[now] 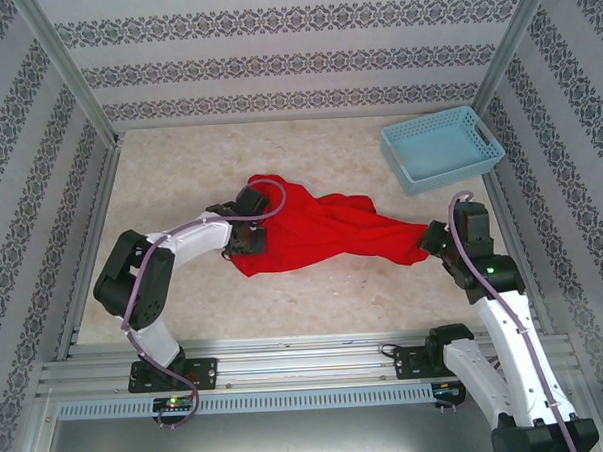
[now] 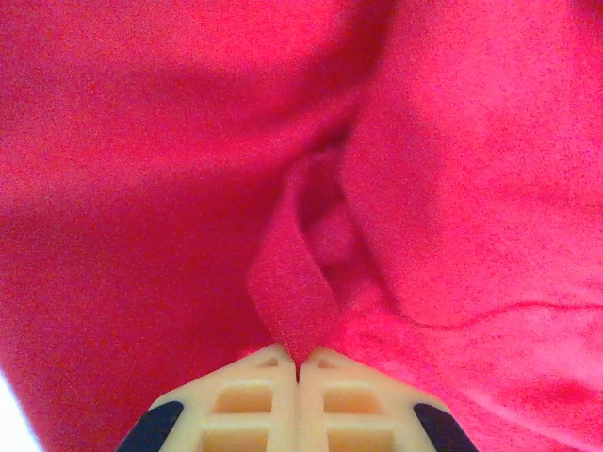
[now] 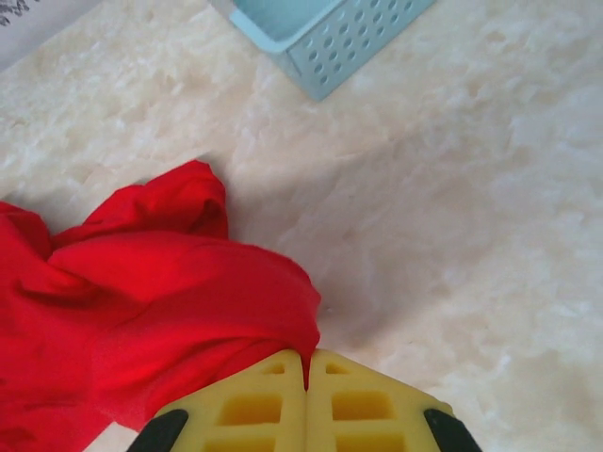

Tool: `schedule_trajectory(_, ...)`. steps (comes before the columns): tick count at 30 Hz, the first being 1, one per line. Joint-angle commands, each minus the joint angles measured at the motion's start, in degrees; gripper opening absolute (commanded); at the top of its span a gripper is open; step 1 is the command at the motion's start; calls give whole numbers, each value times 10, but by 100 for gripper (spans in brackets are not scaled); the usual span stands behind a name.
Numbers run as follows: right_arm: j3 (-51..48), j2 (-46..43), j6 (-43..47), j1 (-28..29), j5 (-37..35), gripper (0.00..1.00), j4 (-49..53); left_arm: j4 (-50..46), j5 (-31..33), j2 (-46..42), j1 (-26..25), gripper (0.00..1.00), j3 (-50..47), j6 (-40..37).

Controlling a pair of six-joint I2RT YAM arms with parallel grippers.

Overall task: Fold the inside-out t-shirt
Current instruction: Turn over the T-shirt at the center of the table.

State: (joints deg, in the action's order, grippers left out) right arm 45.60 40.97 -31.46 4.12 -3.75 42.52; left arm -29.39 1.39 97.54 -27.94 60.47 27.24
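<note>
One pale, marbled bench (image 1: 315,295) carries everything under inspection, with patterned walls (image 1: 274,57) on three sides.

Largest item on it: the inside-out t-shirt (image 1: 322,230), bright red. It lies crumpled across the middle of the bench, bunched at its left end and drawn out to a narrow point at its right end. Condition: unfolded, heavily creased, cloth lying in loose ridges.

Next in size: a light blue perforated basket (image 1: 440,145) at the far right corner of the bench. It sits at a slight angle to the walls and well apart from the shirt.

Left pincer (image 1: 240,239): positioned at the shirt's left end, lowered onto the cloth. In the left wrist view the cream fingers (image 2: 245,405) are brought together with tips meeting. A small upright fold of red fabric is nipped between them, with red cloth all around. Finding: closed and holding the shirt.

Right pincer (image 1: 429,242): positioned at the shirt's narrow right tip. In the right wrist view the yellowish fingers (image 3: 254,410) are pressed together, and the edge of the red cloth runs in between their tips. Bare bench lies to the right and a basket corner shows at the top. Finding: closed, gripping the shirt's right end
</note>
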Motion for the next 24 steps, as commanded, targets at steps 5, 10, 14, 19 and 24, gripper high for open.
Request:
schedule_trajectory(5,78,-20,55,-34,-96,0,77,43,66,-255,57,0,-84,18)
schedule_trajectory(10,49,-28,46,-41,-71,0,80,84,60,-363,66,0,-171,41)
schedule_trajectory(14,26,-20,28,-41,-52,0,71,106,47,-390,67,0,-226,58)
schedule_trajectory(19,35,6,15,-44,5,0,27,101,39,-353,73,0,-197,58)
schedule_trajectory(24,186,76,32,-44,53,0,-8,102,36,-332,112,0,-53,49)
